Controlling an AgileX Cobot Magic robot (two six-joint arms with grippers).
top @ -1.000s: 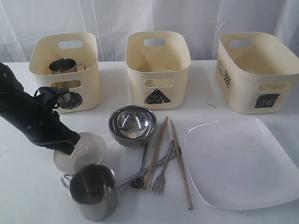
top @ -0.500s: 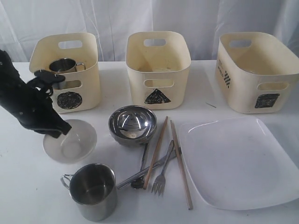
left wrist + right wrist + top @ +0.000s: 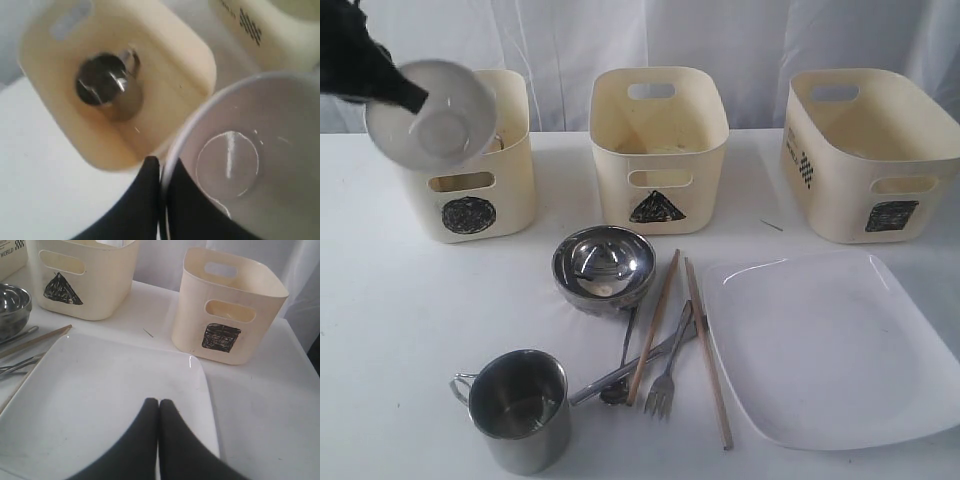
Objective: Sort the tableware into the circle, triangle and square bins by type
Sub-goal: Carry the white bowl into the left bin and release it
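Observation:
My left gripper is shut on the rim of the small white bowl and holds it tilted in the air, over the front of the circle bin. In the left wrist view the fingers pinch the bowl above that bin, which holds one steel mug. The other mug, the steel bowl, the chopsticks, fork, spoon and knife lie on the table. My right gripper hovers shut and empty over the square white plate.
The triangle bin stands at the middle back and the square bin at the back right. The plate fills the front right of the white table. A white curtain hangs behind the bins.
My left gripper has lifted the small white bowl off the table and carried it up and back, to above the circle bin. Nothing else has moved.

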